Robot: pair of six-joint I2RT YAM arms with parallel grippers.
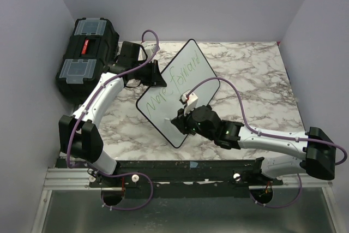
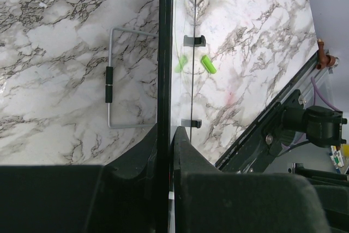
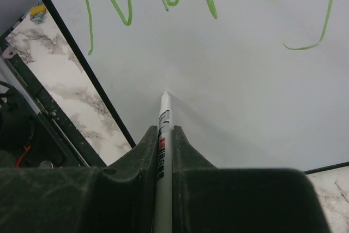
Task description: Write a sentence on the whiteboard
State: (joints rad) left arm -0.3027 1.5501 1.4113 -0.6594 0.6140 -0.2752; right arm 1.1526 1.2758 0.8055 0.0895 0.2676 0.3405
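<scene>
The flat rectangular whiteboard (image 1: 199, 61), white-faced with rounded corners and a thin black rim, was held turned corner-on above the centre of the grey-veined marble tabletop (image 1: 256, 75). The left gripper (image 1: 155, 75) was clamped on the board's far-left edge. In the left wrist view the black rim ran straight down between the two closed fingers (image 2: 188, 151).

The right gripper (image 1: 179, 117) was over the board's near part, its fingers pinched on a slim white marker pen (image 3: 163, 114). The pen's tip was at the bare white face below the writing; actual contact could not be confirmed. The sentence (image 1: 185, 76), in thin green handwriting, ran in one line across the board, above and beyond the pen tip.

A black plastic toolbox with clear lid compartments (image 1: 87, 53) stood at the far-left corner, apart from the board. Plain pale lavender walls (image 1: 191, 4) enclosed the table on three sides.
</scene>
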